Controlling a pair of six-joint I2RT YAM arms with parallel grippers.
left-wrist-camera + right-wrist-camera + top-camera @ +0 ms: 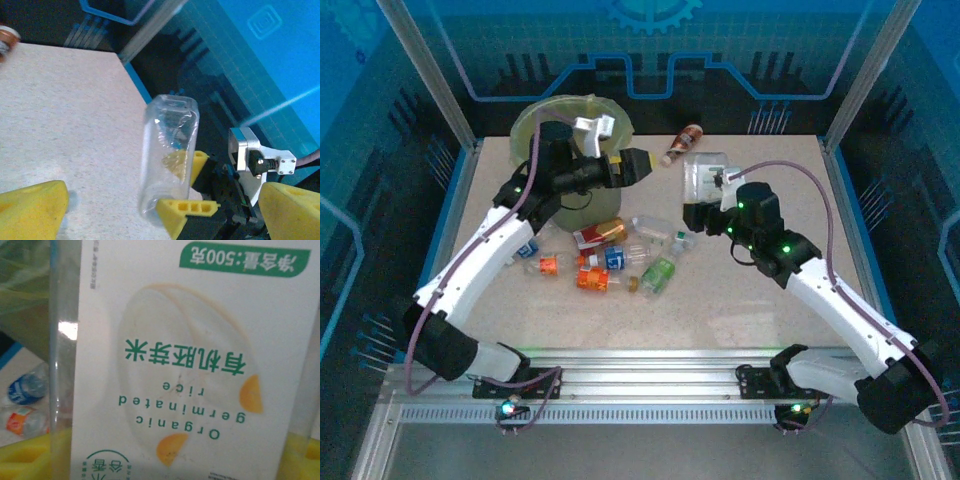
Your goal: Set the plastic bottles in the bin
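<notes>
1. Left gripper (640, 165): hangs just right of the bin (545, 112) rim, spread wide, nothing between the fingers. In the left wrist view, its yellow fingertips (30, 212) sit at the two lower corners.
2. Right gripper (194, 186): pinches a clear plastic container (705, 178) near its lower end, one yellow finger against each side.
3. Clear plastic container: stands close to upright, right of the bin and apart from it. It is lifted clear of the table (760, 300). Carries a white label (200, 365), upside down in the right wrist view, reading "Organic germinated rice".
4. Plastic bottles (615, 258): lie on their sides in a loose cluster at the table's middle, between the two arms and nearer than the bin, with red, blue, orange and green labels. Seen past the container's left edge in the right wrist view: a blue-labelled bottle (25, 386) and an orange-labelled bottle (22, 421).
5. Brown-labelled bottle (685, 145): lies alone near the far edge, between the bin and the held container, well apart from the cluster.
6. Bin: stands at the far left of the table, lined with a yellow-green bag (605, 125), the left arm crossing in front of it.
</notes>
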